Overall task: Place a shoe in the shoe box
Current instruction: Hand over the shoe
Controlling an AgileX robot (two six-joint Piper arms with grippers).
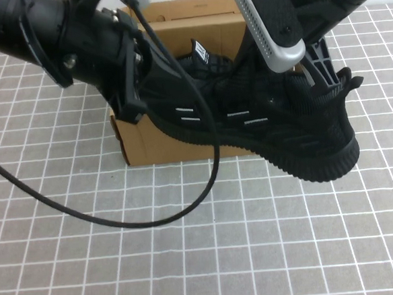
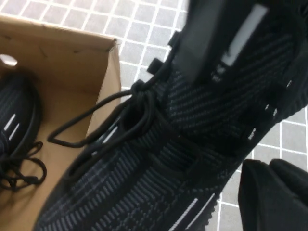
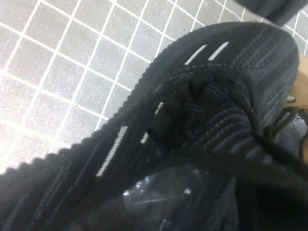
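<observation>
here, shoe [image 1: 276,125] over shoe box [image 1: 176,145], both pincers pinching it

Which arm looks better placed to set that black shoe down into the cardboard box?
Probably the left. Both hands are shut on the shoe; the left hand holds the end already over the box. The right hand holds the end hanging outside it.

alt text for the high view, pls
Both arms hold a black sneaker tilted over the front of a brown cardboard shoe box on a grey grid-pattern table. Left gripper grips one end, right gripper the other, both closed.
</observation>
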